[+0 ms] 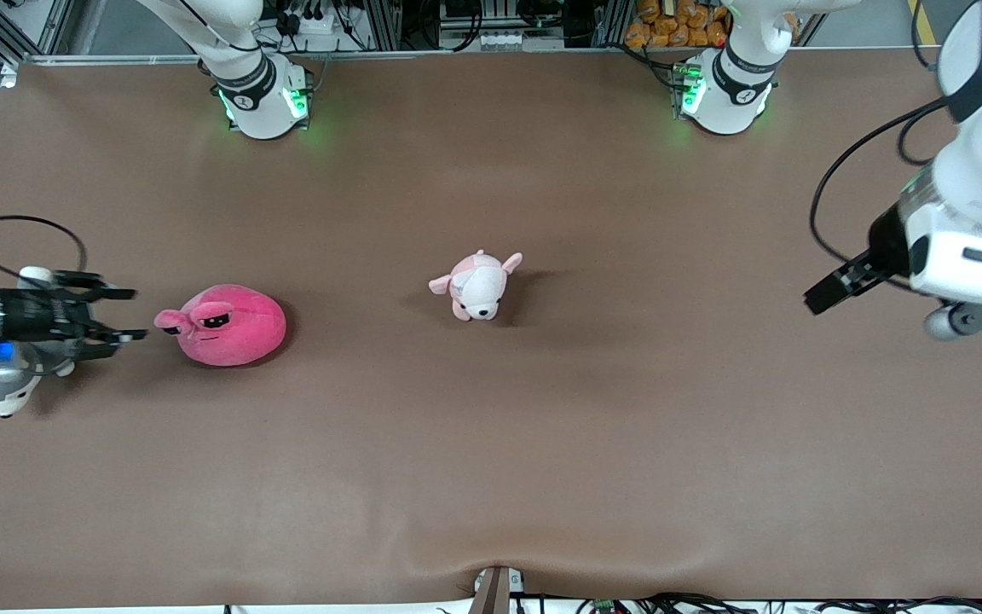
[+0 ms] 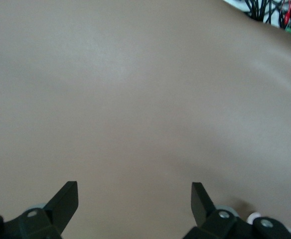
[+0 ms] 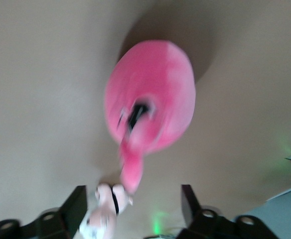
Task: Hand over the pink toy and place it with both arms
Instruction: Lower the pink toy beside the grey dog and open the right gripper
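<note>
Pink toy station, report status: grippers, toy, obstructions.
Right gripper open beside pink toy. Left gripper open over bare table. Toy on table, ungrasped. Puppy plush mid-table.

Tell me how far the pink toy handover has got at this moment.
The handover is done: the pink toy lies on the table, released. In hand: the right gripper is open beside the toy at the right arm's end, no longer around it. The left gripper moves away, open over bare table at the left arm's end. The grasp, the handover and the placing are all done; only drawing the arms back is left.
</note>
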Tool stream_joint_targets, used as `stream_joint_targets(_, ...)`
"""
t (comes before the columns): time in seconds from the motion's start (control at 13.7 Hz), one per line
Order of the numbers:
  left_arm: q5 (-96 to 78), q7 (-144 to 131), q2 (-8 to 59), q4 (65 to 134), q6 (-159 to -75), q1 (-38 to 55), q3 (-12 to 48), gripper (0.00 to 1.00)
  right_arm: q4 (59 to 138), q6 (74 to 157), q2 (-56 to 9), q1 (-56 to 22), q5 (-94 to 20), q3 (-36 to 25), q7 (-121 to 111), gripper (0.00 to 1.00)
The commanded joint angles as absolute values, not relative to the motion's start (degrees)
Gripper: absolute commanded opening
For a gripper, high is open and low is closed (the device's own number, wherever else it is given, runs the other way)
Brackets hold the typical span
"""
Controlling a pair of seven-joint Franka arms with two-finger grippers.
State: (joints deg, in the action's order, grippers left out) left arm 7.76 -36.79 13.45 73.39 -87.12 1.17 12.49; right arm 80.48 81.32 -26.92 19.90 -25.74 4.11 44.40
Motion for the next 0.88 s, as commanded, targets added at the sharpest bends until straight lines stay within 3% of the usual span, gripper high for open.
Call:
stream_joint_targets(0.0,7.21,-27.99,9.42,75.48,-84.99,-1.57,13.01,1.0,68.77,74.9,-27.6,18.29,-24.0,4.92,42.64,1.0)
stream_joint_targets(0.22,3.78,-21.54,3.36,80.66,-84.99,-0.36,8.9,1.0,61.54,68.13,-25.5,13.37,-19.0,4.83,30.89,1.0)
stream_joint_targets(0.51,1.68,-21.01,-4.21,89.81,-85.95,-0.09,7.47,1.0,61.26,64.08,-17.07,10.21,-13.21,4.83,17.79,1.0)
stream_joint_targets(0.8,0.79,-20.92,-5.19,90.79,-86.66,-0.62,7.56,1.0,63.62,62.14,-8.46,3.79,-0.55,4.92,0.82,1.0)
